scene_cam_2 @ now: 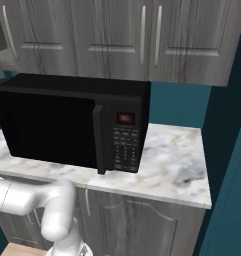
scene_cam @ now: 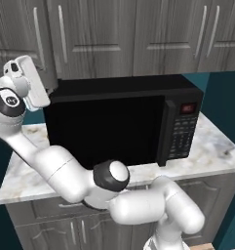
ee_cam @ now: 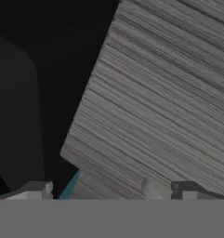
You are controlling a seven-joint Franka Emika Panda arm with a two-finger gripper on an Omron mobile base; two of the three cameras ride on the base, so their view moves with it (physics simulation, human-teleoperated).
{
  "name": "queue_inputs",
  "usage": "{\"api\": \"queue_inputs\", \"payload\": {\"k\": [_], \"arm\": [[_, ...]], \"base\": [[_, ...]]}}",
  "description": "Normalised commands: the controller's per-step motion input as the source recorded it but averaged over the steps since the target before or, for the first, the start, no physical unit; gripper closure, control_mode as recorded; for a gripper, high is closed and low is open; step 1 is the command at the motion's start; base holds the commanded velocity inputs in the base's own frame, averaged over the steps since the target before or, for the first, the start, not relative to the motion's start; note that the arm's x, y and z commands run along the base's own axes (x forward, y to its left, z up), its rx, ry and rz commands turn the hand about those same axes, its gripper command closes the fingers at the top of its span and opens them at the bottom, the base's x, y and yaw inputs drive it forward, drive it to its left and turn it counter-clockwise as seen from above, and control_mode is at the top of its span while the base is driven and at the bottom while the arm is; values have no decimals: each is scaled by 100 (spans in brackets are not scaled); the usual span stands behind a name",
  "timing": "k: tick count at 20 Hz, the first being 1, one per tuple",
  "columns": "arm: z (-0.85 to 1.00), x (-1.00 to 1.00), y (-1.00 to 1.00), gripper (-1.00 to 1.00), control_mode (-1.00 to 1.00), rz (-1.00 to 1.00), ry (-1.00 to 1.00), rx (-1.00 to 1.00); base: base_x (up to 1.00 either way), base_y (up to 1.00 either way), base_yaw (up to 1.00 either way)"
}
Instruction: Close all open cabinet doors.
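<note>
Left base view: the cabinet doors (scene_cam: 97,36) hang upright across twelve o'clock above the microwave (scene_cam: 121,122), handles vertical. The leftmost door (scene_cam: 21,36) stands swung out at eleven o'clock, its lower edge just beside the raised hand (scene_cam: 29,83).

Right base view: doors run along the top; the counter (scene_cam_2: 177,170) lies bare at four o'clock.

Hand view: the gripper (ee_cam: 113,188) gapes wide, holding nothing, close to a tilted grey door face whose corner points to seven o'clock.

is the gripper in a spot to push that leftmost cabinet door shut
Probably yes: the open gripper sits right at the grey door, its wood-grain face close ahead with nothing between them; the microwave is below.
</note>
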Motion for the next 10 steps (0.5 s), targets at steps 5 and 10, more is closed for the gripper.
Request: {"api": "queue_inputs", "payload": {"k": [5, 10], "arm": [[0, 44, -97, -100, -100, 0, 3, 12], [0, 68, -92, -100, -100, 0, 9, 13]], "base": [[0, 0, 0], [0, 0, 0]]}}
